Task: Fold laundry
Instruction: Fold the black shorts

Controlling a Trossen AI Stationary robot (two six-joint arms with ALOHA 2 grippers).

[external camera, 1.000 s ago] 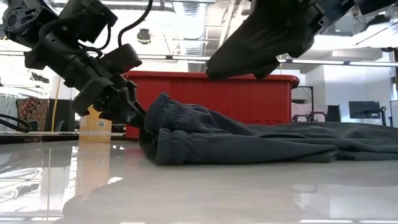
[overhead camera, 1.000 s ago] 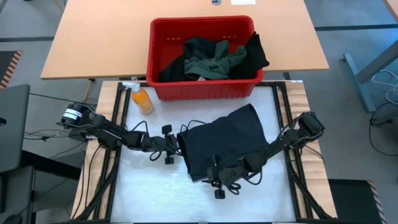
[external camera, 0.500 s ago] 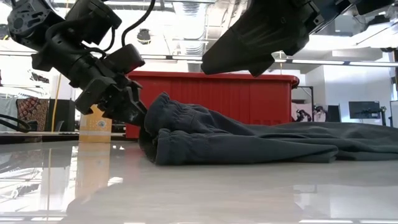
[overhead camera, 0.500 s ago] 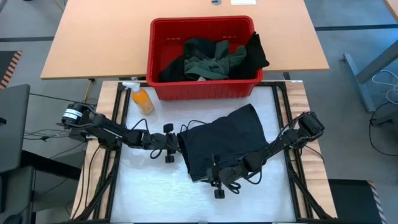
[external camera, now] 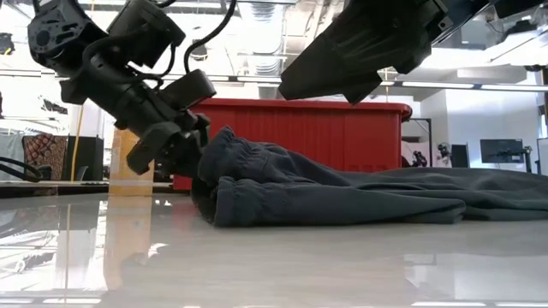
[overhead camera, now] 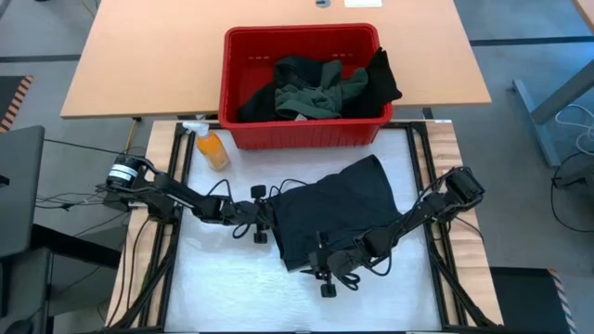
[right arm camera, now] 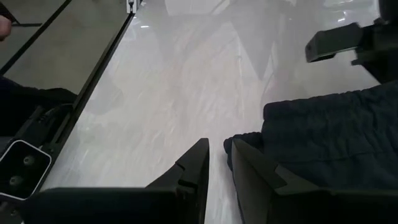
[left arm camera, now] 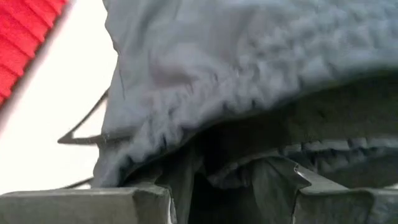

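A black garment (overhead camera: pixel 339 213) lies spread on the white table, its gathered waistband edge (external camera: pixel 227 162) toward the left. My left gripper (overhead camera: pixel 269 219) is at that edge, low and slanting down. It is open, with a fold of the waistband (left arm camera: pixel 233 168) between its fingers. My right gripper (overhead camera: pixel 309 267) hovers above the garment's near left corner (right arm camera: pixel 242 144), fingers a narrow gap apart with bare table showing between them. More dark green and black laundry (overhead camera: pixel 320 83) lies heaped in the red basket (overhead camera: pixel 232 83). My left gripper comes at the garment's gathered waistband edge (left arm camera: pixel 186 155) from the table's left, slanting down, with one finger (left arm camera: pixel 158 196) on either side of a cloth fold. Whether the fingers touch the cloth, I cannot tell. The garment lies on the table.
The red basket stands beyond the table's far edge on a wooden desk (overhead camera: pixel 139 65). An orange bottle (overhead camera: pixel 212 147) stands at the far left corner. Bare white table (overhead camera: pixel 232 288) stretches along the near left. Black frame rails (overhead camera: pixel 176 186) run along both sides.
My left gripper has moved toward the table's right edge and slightly down, rolling a little, until its fingers reached the garment's waistband edge. The garment has stayed where it was.
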